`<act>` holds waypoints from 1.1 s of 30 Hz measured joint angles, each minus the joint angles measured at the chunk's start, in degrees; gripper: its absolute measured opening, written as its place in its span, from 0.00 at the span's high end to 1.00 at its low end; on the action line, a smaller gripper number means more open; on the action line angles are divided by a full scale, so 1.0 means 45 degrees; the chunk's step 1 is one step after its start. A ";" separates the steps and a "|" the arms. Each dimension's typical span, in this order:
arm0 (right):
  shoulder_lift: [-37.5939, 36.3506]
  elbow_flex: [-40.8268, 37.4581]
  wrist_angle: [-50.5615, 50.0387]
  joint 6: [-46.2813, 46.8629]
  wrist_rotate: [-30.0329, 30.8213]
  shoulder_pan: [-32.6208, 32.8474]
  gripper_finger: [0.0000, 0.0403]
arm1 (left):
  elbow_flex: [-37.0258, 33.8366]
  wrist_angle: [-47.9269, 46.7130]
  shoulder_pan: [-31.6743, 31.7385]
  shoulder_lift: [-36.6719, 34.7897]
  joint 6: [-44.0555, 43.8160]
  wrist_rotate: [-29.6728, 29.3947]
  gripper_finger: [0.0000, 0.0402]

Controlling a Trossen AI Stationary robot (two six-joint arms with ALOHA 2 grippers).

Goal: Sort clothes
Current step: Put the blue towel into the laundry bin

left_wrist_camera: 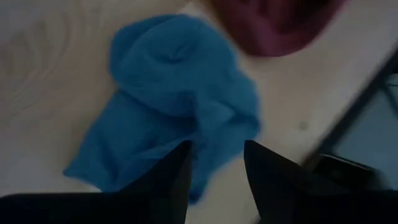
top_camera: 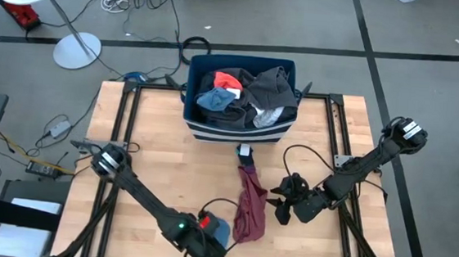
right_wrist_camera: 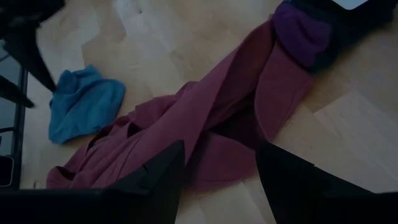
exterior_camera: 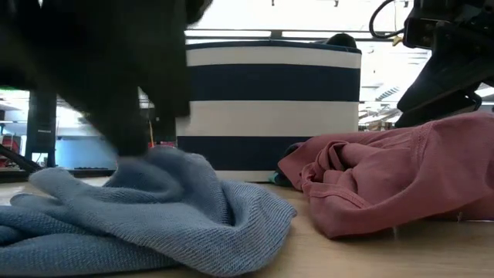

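Left gripper (left_wrist_camera: 214,165): at about 6 o'clock on the table in the high view, near the front edge, poised over the small bright blue knitted cloth (left_wrist_camera: 177,99). Its two dark fingers stand apart with a gap between them and grip nothing; the cloth edge lies just under the tips.

Bright blue cloth: crumpled flat on the pale wooden table (top_camera: 153,155), at 7 o'clock from the long maroon garment (top_camera: 250,202) and just beside its lower end. Set apart from the bin, it reads as a sorted-out piece or one about to be lifted.

Right gripper (right_wrist_camera: 217,168): at about 4 o'clock on the table, facing the maroon garment from its 3 o'clock side. Fingers half open, empty, hovering over the fabric.

Maroon garment: stretched in a long strip from 12 o'clock, near the bin, down toward 6 o'clock, likely so each arm can reach an end.

Blue fabric bin with white stripes (top_camera: 237,132): at 12 o'clock, holding black, grey, blue and orange-red clothes (top_camera: 244,93), apparently not yet sorted.

Dark purple-and-black item (right_wrist_camera: 305,28): at the garment's 12 o'clock end; whether they touch, I cannot tell.
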 joint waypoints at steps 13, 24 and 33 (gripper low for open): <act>0.0000 0.0000 0.0280 -0.0010 -0.0063 0.0000 0.51 | 0.0048 0.0195 0.0102 0.1101 0.0326 0.0031 0.90; 0.0000 0.0000 0.0271 -0.0034 -0.0073 0.0000 0.51 | 0.2708 -0.4766 0.0107 0.0666 0.1077 0.0002 0.99; 0.0000 0.0000 0.0267 -0.0049 -0.0073 0.0000 0.51 | 0.8508 -1.2037 0.0401 0.0618 0.1695 -0.1902 1.00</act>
